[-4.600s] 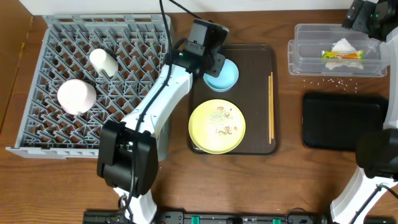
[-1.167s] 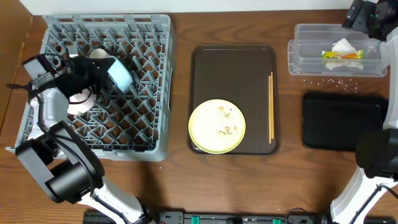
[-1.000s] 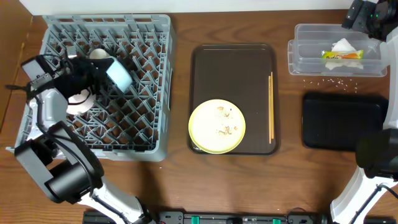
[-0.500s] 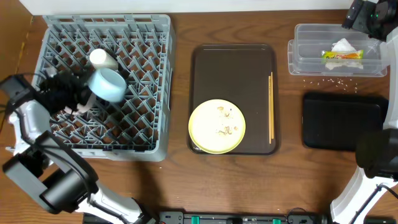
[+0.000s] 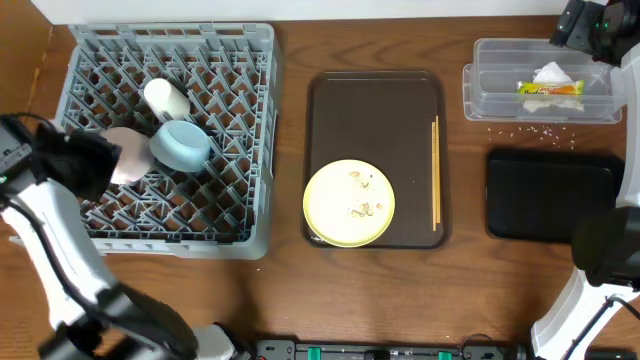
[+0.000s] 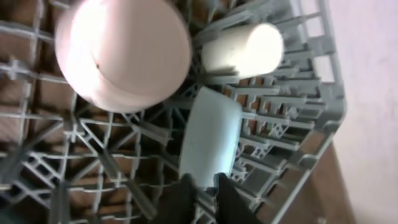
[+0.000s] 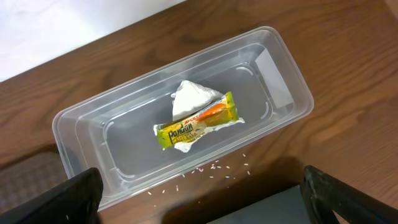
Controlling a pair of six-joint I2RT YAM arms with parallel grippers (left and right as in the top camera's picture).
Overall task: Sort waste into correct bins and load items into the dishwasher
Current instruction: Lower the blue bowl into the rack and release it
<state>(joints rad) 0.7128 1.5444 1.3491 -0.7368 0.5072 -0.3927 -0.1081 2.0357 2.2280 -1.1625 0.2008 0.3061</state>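
The grey dish rack holds the white cup, the white bowl and the light blue bowl, which stands on edge. In the left wrist view the blue bowl is just ahead of my left gripper, whose fingers are a narrow gap apart and empty. The yellow plate and the chopsticks lie on the brown tray. The napkin and the wrapper lie in the clear tub. My right gripper hangs wide open above it.
Rice crumbs lie on the wood between the clear tub and the black tray. The brown tray sits between the rack and the bins. My left arm is at the rack's left edge.
My left arm carried the blue bowl from the brown tray to the rack, set it on edge beside the white bowl, let go and drew back to the left. The right arm stayed still.
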